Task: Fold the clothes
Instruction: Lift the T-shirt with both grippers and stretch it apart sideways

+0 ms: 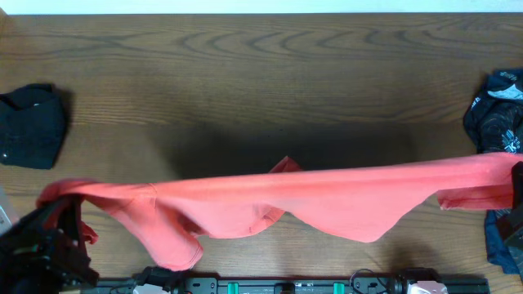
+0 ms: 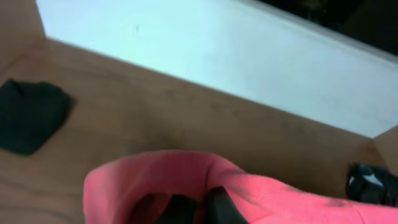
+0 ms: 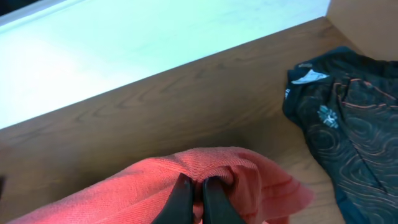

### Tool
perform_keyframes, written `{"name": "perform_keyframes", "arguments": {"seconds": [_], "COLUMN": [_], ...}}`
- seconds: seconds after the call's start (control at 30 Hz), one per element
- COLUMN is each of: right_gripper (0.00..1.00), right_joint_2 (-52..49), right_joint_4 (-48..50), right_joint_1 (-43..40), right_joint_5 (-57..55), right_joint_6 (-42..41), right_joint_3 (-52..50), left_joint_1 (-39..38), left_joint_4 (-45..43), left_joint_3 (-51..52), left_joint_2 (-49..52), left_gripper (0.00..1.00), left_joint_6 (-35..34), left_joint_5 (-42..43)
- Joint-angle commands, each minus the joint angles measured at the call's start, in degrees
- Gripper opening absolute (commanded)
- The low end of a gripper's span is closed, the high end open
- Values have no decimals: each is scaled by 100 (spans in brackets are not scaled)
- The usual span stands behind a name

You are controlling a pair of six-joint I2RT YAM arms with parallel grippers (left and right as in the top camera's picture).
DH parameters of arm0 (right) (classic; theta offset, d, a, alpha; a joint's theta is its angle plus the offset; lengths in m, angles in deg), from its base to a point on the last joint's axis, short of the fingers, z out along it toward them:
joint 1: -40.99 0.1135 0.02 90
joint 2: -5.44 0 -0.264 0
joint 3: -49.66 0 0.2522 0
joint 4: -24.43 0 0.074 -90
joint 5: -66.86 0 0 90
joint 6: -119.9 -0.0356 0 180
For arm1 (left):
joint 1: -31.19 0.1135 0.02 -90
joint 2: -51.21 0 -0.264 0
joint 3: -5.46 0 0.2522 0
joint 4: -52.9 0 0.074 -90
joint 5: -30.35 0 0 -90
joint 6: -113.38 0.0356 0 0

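Above the worktop, strung between both arms: red T-shirt, held up and sagging in the middle, long axis left to right across the near half of the wood, shadow cast on the surface behind.

Left end caught in the left pincer, jaws together on a fold of cloth. Right end caught likewise in the right pincer, fingers clamped on a bunched ridge of fabric. Neither arm nearer than the other; one at each end, shirt stretched between. Loose parts hanging toward the near edge, wood beyond toward the far side.

Black bundle off at the far left, navy patterned garment at the far right, both apart from the span.

Likely next: lay down forward onto the wood, both ends level, long axis square to the edge. Possible trouble: slack middle landing creased.
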Motion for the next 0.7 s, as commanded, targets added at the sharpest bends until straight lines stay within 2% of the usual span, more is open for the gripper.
{"name": "perform_keyframes", "arguments": {"seconds": [0.0, 0.1, 0.23, 0.47, 0.67], "right_gripper": [2, 2, 2, 1, 2], "right_joint_2": [-168, -345, -651, -1228, -1364], "right_joint_4": [105, 398, 649, 614, 776], "right_joint_1": [20, 20, 20, 20, 20], "right_joint_5": [-745, -745, -745, -798, -1012], "right_joint_6": [-31, 92, 232, 308, 361], "right_joint_3": [-24, -24, -24, -24, -15], "left_joint_1": [15, 15, 15, 15, 15], "left_joint_4": [-339, -697, -911, -931, -1088], "left_joint_3": [-157, -310, -472, -496, -1032], "left_joint_2": [140, 280, 544, 1139, 1593], "left_gripper": [6, 6, 6, 6, 6], "left_joint_6": [258, 468, 636, 649, 859], "left_joint_5": [-413, -601, -1849, -3335, -3510]}}
